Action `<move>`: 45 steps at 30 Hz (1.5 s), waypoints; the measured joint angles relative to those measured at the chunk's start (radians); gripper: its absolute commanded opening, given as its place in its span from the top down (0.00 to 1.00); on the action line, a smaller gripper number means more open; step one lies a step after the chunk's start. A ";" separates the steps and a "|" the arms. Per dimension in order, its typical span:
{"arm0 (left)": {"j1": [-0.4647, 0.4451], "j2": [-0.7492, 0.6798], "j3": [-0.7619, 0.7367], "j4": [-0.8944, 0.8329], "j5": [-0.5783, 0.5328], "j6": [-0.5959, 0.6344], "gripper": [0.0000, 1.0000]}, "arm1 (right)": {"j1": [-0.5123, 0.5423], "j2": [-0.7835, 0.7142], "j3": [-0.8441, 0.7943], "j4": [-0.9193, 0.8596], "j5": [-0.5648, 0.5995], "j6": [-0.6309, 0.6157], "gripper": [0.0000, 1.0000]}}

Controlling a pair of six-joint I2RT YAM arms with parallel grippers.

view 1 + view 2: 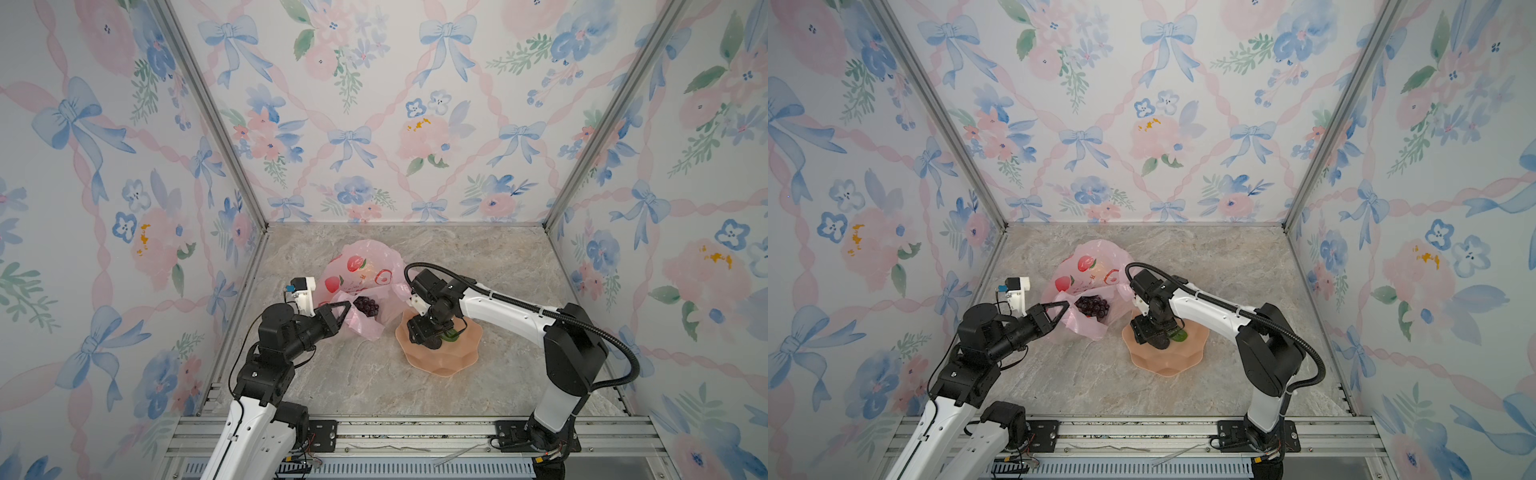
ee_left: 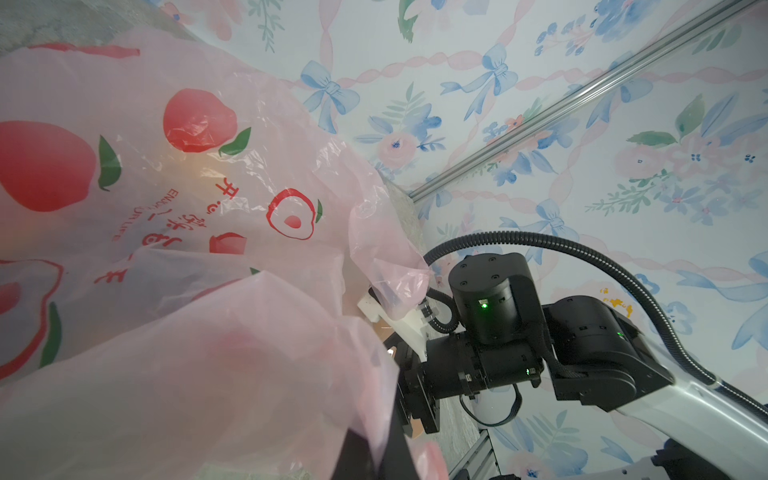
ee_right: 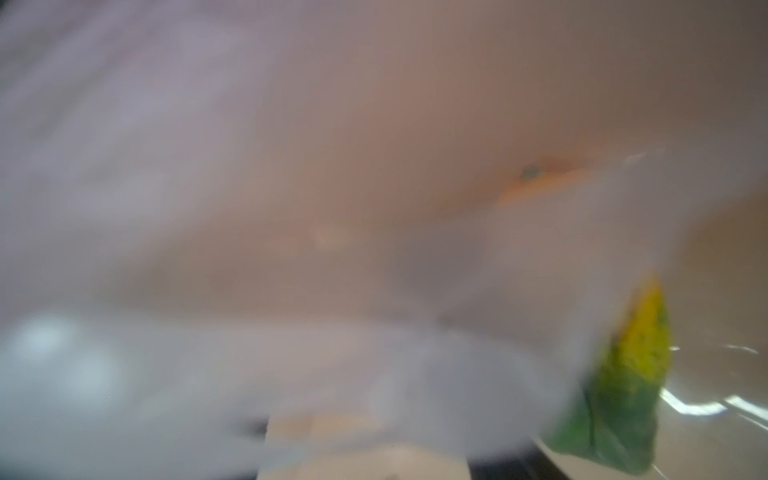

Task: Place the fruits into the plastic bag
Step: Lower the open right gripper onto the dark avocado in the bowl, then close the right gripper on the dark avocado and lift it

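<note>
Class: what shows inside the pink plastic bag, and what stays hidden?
A purple grape bunch lies in the open plastic bag; anything deeper is covered by its pink film.

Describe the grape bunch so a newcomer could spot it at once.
Find the pink plastic bag left of the peach bowl. In its open mouth lies the grape bunch: a dark purple cluster, unlike the bag's printed red peaches.

Left gripper (image 1: 347, 307) pinching rim of plastic bag (image 1: 365, 270), mouth gaping. Grape bunch (image 1: 366, 307) lying inside opening. Right gripper (image 1: 424, 336) pointing down into peach bowl (image 1: 449, 361), touching black avocado (image 1: 434, 343); green fruit (image 1: 451, 336) lying just beside.
</note>
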 measured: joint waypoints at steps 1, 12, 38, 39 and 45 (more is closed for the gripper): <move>0.000 0.002 0.000 0.000 0.000 0.000 1.00 | 0.000 0.000 0.000 -0.002 0.007 -0.001 0.26; 0.000 0.005 0.006 0.001 -0.001 0.000 1.00 | 0.000 0.002 -0.005 -0.013 0.087 -0.035 0.26; 0.000 0.013 0.006 0.008 -0.001 -0.001 1.00 | 0.025 0.052 -0.068 0.026 0.082 -0.048 0.34; 0.000 0.013 0.006 0.008 -0.001 -0.001 1.00 | 0.025 0.055 -0.068 0.028 0.082 -0.045 0.34; 0.000 0.013 0.006 0.008 -0.001 -0.001 1.00 | 0.025 0.076 -0.068 0.035 0.083 -0.044 0.40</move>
